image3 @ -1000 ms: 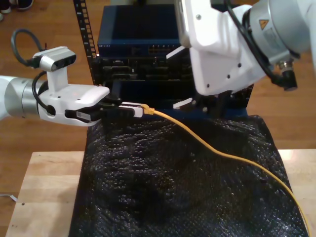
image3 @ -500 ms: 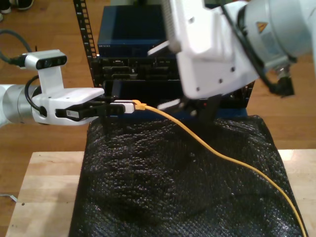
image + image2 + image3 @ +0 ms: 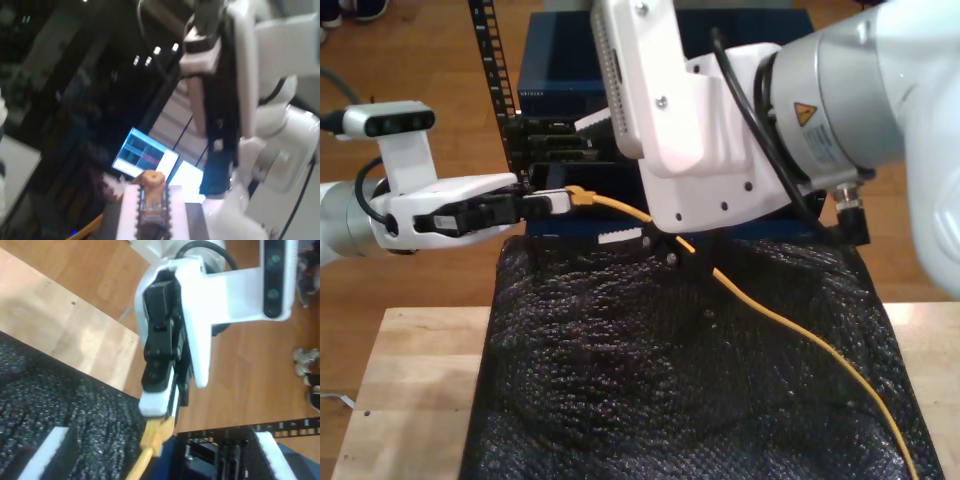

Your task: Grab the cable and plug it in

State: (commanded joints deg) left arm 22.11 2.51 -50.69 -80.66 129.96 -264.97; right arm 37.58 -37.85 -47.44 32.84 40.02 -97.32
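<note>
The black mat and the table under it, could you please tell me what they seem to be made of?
The black mat looks like bubbly plastic sheeting: glossy, pebbled glints. The pale table looks like light wood, matte, with faint grain.

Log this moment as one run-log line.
my first hand: shut on cable plug | my second hand: open, near rack | cable: trails over black mat, not plugged
</note>
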